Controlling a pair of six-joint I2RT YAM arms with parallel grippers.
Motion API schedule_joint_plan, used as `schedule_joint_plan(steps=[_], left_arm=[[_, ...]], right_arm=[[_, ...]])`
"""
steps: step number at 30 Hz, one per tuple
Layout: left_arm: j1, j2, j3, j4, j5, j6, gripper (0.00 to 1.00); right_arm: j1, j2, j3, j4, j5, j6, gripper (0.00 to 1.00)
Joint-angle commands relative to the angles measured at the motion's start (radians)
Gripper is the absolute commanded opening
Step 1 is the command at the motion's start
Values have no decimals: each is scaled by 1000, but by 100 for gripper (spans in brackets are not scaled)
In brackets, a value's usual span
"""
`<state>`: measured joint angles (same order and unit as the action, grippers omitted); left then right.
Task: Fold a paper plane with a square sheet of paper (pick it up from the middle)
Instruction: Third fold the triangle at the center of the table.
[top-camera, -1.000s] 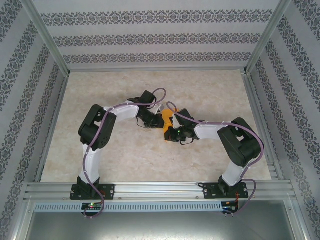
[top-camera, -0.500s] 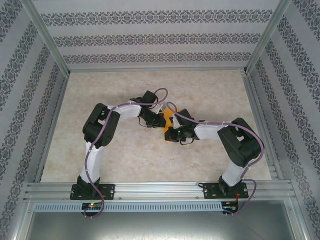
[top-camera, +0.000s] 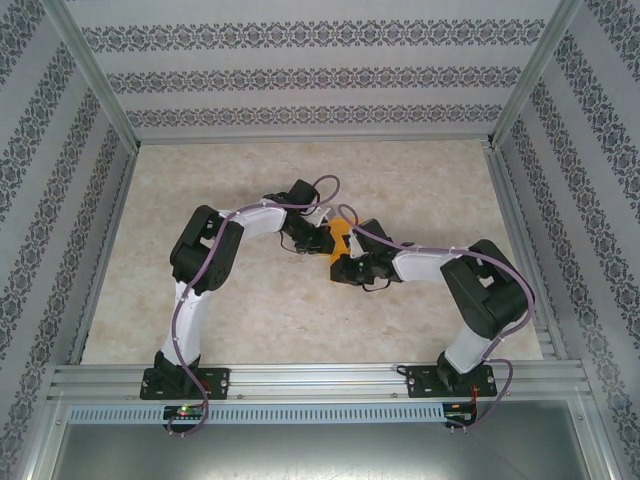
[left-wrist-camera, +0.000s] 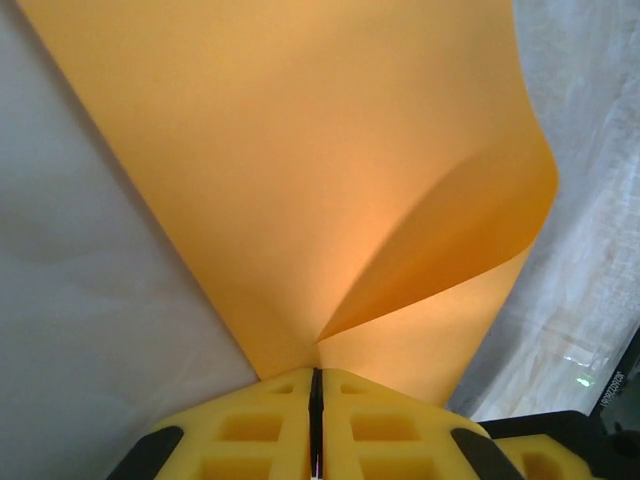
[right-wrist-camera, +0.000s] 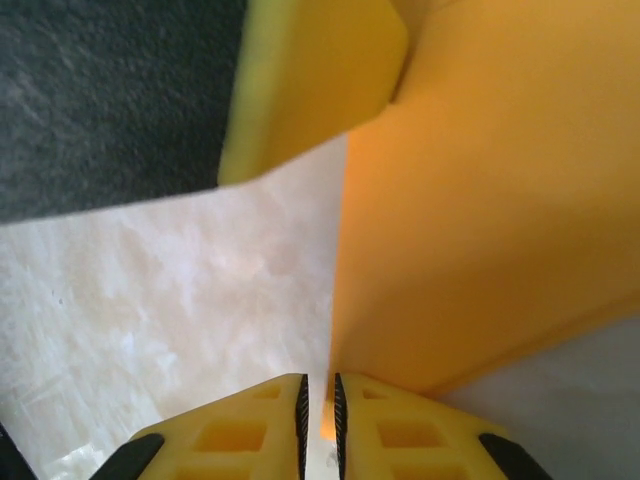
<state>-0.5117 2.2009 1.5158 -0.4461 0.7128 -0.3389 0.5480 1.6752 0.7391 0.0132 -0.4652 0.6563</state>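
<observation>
Left gripper jaws pinch the thin, bright orange square sheet of paper (left-wrist-camera: 300, 180); right gripper jaws are opening at its edge.

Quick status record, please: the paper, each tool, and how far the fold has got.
paper: orange, one side curled over, held by the left tool
left tool: shut on the paper
right tool: opening at the paper's edge, close to the left tool
place: middle of the table
fold: soft curve, not yet a plane shape
</observation>
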Motion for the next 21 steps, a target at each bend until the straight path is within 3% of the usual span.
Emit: schedule_joint_plan(steps=[1,8,21], left_arm=[[-9,79,-8,-58,-157,57,12],[-17,82,-11,-59,-175,67,12],[-31,77,-19,-72,-209,84,12]], right_arm=[[-39,-81,-22,18,-18,53,18],[-117,-119,-1,42,-1,91,12],[-143,77,90,106,6,104,6]])
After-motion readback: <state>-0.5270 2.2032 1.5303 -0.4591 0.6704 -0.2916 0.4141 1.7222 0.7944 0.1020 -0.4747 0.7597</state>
